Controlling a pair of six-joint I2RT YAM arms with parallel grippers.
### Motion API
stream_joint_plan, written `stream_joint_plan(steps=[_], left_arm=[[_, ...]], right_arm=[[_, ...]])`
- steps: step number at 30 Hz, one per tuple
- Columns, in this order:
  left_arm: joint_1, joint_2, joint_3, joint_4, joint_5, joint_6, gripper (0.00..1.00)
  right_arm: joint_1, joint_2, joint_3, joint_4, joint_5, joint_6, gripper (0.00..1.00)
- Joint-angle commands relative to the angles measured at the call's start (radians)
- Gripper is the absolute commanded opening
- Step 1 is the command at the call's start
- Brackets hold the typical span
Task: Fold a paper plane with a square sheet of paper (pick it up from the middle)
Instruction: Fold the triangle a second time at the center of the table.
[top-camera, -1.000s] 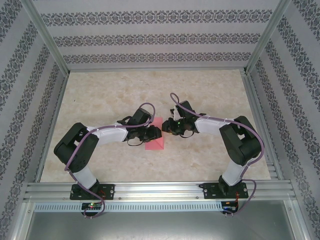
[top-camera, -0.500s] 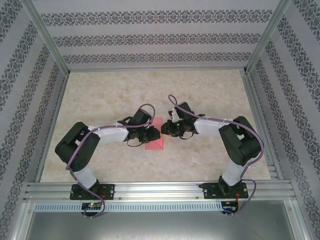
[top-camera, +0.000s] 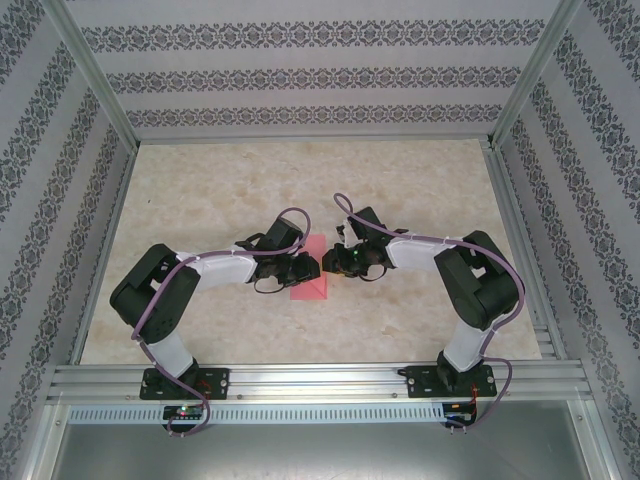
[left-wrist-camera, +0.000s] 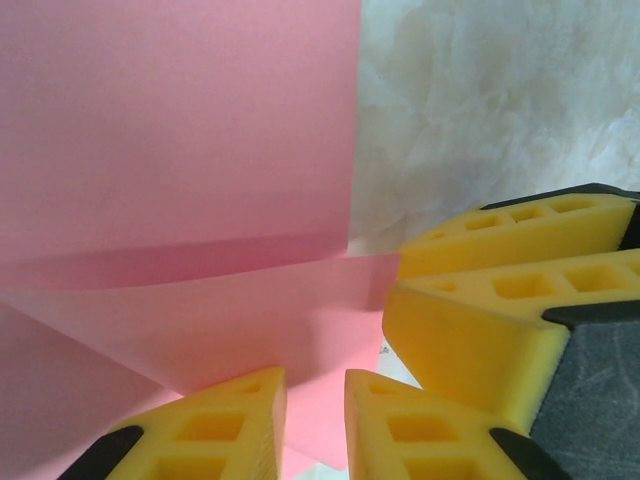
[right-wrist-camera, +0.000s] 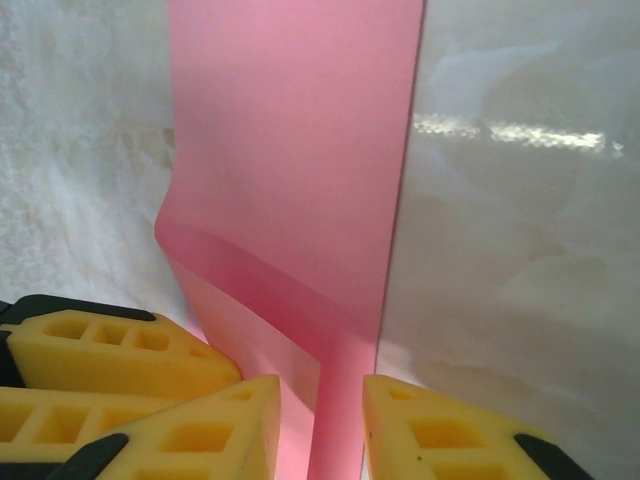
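**STATUS: BOTH GRIPPERS AT THE PAPER, TABLE CENTRE**

**Paper.** The paper (top-camera: 309, 286) lies on the table (top-camera: 200, 190) at its centre, slightly toward the near edge. It is partly folded. In the left wrist view, the paper (left-wrist-camera: 180, 130) has one flat layer on the table and a lighter flap lying across it that runs down to the fingers. In the right wrist view, the paper (right-wrist-camera: 300, 150) is a long strip with one straight edge and a creased, raised band near the fingers.

**Left gripper.** The left gripper (top-camera: 314, 265) is at the table centre, reaching in from the left side. In its own wrist view, the left gripper (left-wrist-camera: 315, 385) has its jaws narrowly parted, with the flap in the gap. The pictures do not show whether the pads clamp the flap.

**Right gripper.** The right gripper (top-camera: 336, 262) is at the table centre, reaching in from the right side, just beside the left gripper. In its own wrist view, the right gripper (right-wrist-camera: 322, 390) has its jaws narrowly parted, with a ridge of paper between them. A firm pinch cannot be confirmed.

**Cross-views.** Each wrist camera shows the other gripper's fingers (left-wrist-camera: 480, 290) (right-wrist-camera: 110, 360) close beside its own.
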Motion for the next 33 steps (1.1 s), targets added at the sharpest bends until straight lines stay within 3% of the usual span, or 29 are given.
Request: stream_joint_plan(steps=[1,7,13,33], left_arm=[[0.014,-0.003,0.003,-0.012,-0.005,0.008,0.22],[0.014,-0.004,0.005,-0.012,-0.002,0.008,0.2],[0.014,-0.009,0.006,-0.017,0.0,0.011,0.2],[0.013,0.016,0.047,-0.042,0.006,0.053,0.2]], right_arm=[[0.015,0.015,0.022,-0.008,0.013,-0.029,0.3],[0.021,0.035,0.02,0.048,-0.04,-0.011,0.21],[0.02,0.049,0.027,0.048,-0.012,-0.006,0.09],[0.021,0.077,0.056,-0.003,0.035,-0.036,0.08]])
